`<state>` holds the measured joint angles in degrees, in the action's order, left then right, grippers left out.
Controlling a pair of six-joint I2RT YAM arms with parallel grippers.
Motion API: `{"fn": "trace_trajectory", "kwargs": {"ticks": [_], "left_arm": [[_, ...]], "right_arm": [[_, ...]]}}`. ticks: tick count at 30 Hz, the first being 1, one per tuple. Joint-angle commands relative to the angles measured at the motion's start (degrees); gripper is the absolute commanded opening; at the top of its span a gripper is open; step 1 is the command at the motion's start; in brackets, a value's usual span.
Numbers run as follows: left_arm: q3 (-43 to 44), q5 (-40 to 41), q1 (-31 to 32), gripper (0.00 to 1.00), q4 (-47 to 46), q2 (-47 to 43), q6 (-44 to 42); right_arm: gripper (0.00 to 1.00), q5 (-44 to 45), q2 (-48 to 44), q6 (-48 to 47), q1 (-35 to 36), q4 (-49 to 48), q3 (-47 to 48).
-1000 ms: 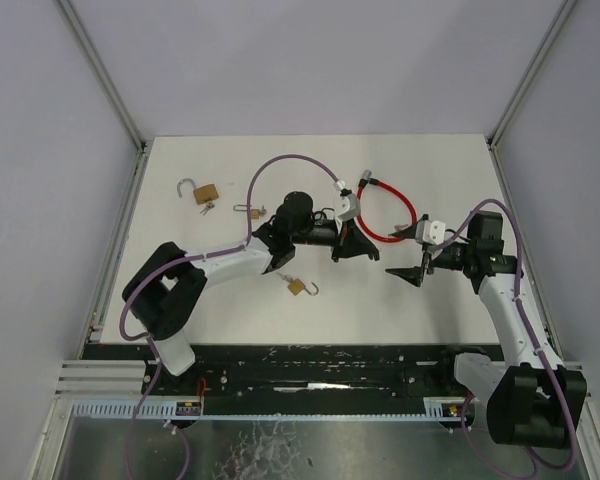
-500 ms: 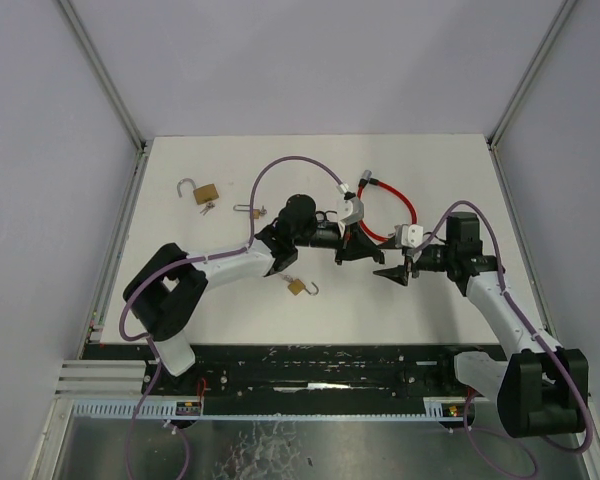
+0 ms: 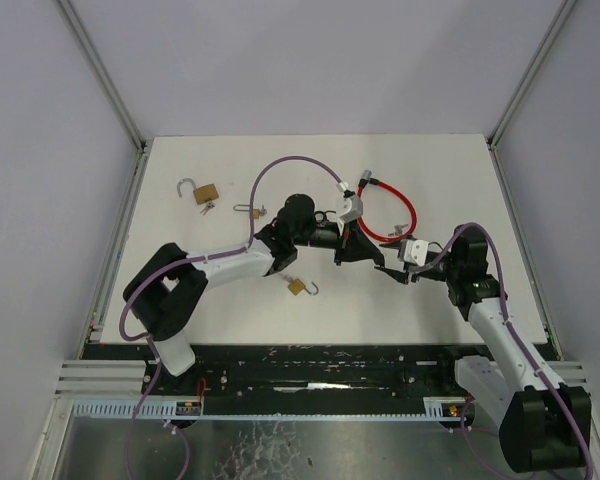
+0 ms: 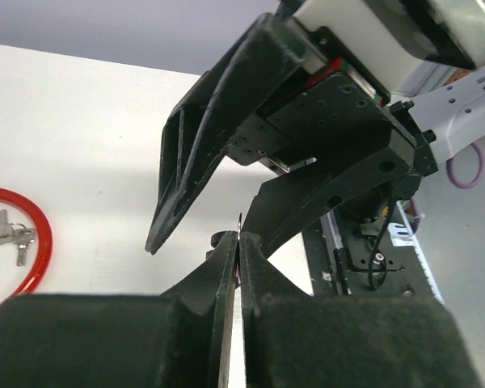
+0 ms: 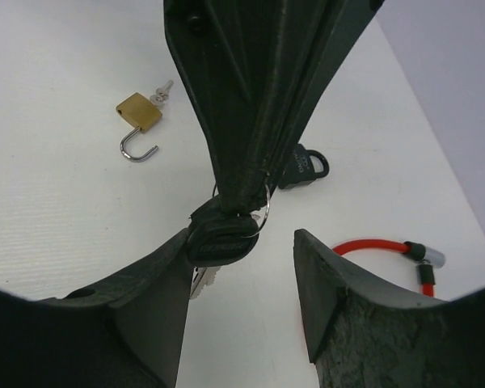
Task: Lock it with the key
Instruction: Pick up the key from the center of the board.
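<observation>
Inside half-open right gripper, black key.

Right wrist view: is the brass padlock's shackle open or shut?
Open: the brass padlock lies flat with one shackle end swung free of its body.

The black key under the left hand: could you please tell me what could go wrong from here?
The black key hangs from a thin key ring pinched in the left hand, so it could swing or twist.
It sits off-centre against one finger of the open right hand, risking a skewed grip.
</observation>
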<state>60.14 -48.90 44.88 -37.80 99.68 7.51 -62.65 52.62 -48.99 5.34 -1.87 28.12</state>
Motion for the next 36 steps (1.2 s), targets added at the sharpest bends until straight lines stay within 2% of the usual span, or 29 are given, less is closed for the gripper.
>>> {"fn": "trace_trajectory", "kwargs": {"ticks": [1, 6, 18, 23, 30, 36], "left_arm": [[2.50, -1.37, -1.33, 0.00, -3.85, -0.06, 7.30], [3.58, -2.25, -2.23, 0.00, -4.91, 1.14, 12.14], [4.76, -3.82, -2.40, 0.00, -4.47, 2.17, 13.78], [4.84, -3.71, -2.60, 0.00, -4.30, 2.13, 14.11], [4.93, -3.94, -2.78, 0.00, -4.39, 2.23, 14.09], [4.90, -4.14, -2.77, 0.00, -4.30, 2.24, 14.05]], "right_arm": [[0.58, -1.02, -3.75, 3.48, 0.54, -9.19, -1.85], [0.57, -1.07, -3.32, 4.26, 0.54, -10.05, -1.90], [0.53, -2.24, -5.14, 10.46, 0.54, -17.02, -3.71], [0.43, -2.99, -5.54, 9.70, 0.54, -15.41, -2.94], [0.26, -5.38, -5.94, 2.97, 0.54, -6.52, -0.32], [0.14, -3.51, -6.42, 1.05, 0.54, -2.61, 1.56]]}}
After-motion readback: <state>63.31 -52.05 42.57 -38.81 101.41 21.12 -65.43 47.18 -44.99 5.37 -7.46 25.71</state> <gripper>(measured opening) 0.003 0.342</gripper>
